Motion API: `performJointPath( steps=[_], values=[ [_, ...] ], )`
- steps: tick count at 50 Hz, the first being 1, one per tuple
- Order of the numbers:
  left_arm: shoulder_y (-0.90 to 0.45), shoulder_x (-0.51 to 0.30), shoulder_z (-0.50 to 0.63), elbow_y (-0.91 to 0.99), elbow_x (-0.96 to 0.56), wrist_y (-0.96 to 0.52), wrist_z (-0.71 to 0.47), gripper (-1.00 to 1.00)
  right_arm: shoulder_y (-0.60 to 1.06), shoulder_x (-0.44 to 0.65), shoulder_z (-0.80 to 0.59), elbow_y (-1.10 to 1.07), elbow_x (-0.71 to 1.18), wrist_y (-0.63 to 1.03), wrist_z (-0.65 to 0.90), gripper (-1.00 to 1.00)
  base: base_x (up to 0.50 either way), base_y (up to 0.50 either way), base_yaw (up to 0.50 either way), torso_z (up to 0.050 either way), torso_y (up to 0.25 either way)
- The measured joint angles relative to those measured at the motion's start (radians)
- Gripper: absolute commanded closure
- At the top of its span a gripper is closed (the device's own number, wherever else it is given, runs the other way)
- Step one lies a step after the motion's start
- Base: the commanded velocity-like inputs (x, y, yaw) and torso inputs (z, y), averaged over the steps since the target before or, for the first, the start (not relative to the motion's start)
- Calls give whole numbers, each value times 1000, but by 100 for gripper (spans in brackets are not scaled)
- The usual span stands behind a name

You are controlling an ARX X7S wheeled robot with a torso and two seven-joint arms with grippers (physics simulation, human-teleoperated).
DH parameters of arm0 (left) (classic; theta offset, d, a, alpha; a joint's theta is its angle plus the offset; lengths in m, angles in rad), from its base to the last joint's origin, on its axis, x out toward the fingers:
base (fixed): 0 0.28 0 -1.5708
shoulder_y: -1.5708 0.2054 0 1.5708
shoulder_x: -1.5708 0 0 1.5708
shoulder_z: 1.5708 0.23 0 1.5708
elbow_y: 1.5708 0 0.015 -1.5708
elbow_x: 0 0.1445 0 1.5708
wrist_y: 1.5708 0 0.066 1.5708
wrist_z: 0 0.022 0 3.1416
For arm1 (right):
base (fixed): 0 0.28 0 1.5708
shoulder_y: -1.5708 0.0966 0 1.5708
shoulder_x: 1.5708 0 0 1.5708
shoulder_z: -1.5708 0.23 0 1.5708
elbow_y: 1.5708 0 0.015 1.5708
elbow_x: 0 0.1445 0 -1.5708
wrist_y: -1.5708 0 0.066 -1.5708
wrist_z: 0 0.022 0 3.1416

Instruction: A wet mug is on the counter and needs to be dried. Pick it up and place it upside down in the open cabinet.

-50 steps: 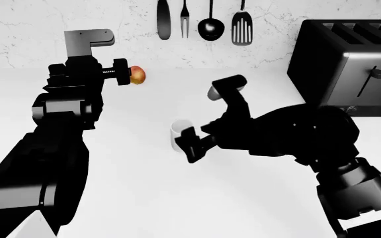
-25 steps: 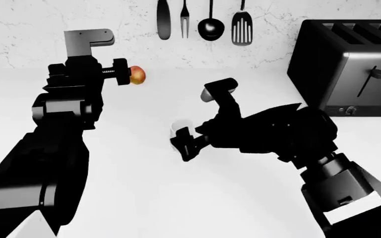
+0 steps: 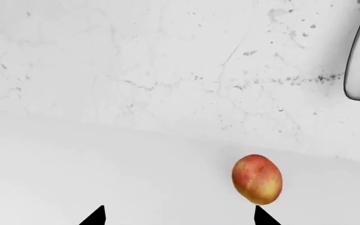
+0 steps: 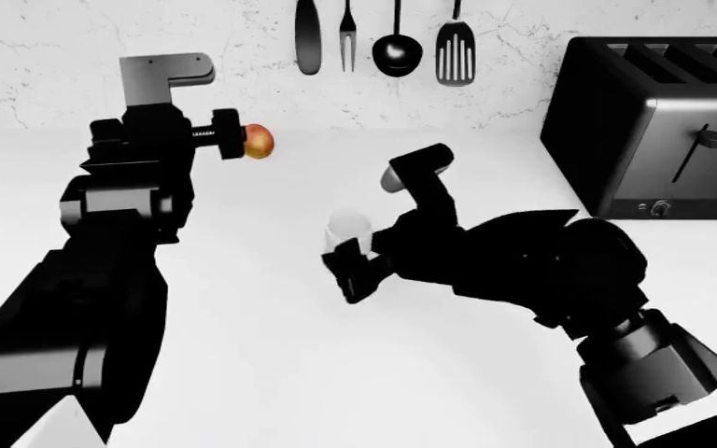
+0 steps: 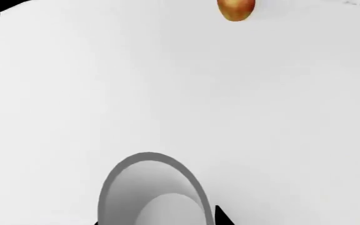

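The white mug (image 4: pixel 347 227) is between the fingers of my right gripper (image 4: pixel 372 222), tipped, over the middle of the white counter (image 4: pixel 272 364). In the right wrist view the mug's open mouth (image 5: pixel 148 192) faces the camera and fills the gap between the jaws; a black fingertip (image 5: pixel 221 217) touches its side. My right gripper (image 5: pixel 158 221) is shut on the mug. My left gripper (image 3: pixel 178 216) is open and empty, held up at the left of the head view (image 4: pixel 203 101), facing the wall. No cabinet is in view.
A small orange-red fruit (image 4: pixel 259 142) lies on the counter by the wall, close to my left gripper; it also shows in the left wrist view (image 3: pixel 257 179). A black toaster (image 4: pixel 657 121) stands at the back right. Several dark utensils (image 4: pixel 384 42) hang on the marbled wall.
My right gripper has moved a little up and toward the wall with the mug, which has tipped and risen with it. The left arm has not moved.
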Motion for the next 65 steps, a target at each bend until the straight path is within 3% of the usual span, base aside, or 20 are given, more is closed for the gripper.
performJointPath(
  steps=[17,28,32,40,47,57,65],
  values=[
    [3,5,18,0,-2,108,80,-100,-51,275,377,-611,452,88,408,100,0,0,0,0,0],
    [-1,13,16,16,-28,127,274,-100,-61,381,495,-760,638,102,537,100,0,0,0,0,0],
    [50,-5,25,181,-59,-21,388,-100,-67,400,514,-780,661,103,551,100,0,0,1,0,0],
    [64,-143,22,687,-173,-573,613,-100,-71,430,539,-788,669,102,555,100,0,0,0,0,0],
    [46,-230,13,947,-259,-888,738,-100,-73,448,550,-779,657,101,543,100,0,0,0,0,0],
    [66,-311,10,1163,-423,-1101,787,-100,-53,462,536,-798,619,111,509,100,0,0,0,0,0],
    [72,-349,12,1215,-532,-1170,782,-100,-22,500,427,-898,402,115,399,100,0,0,0,0,0]
  ],
)
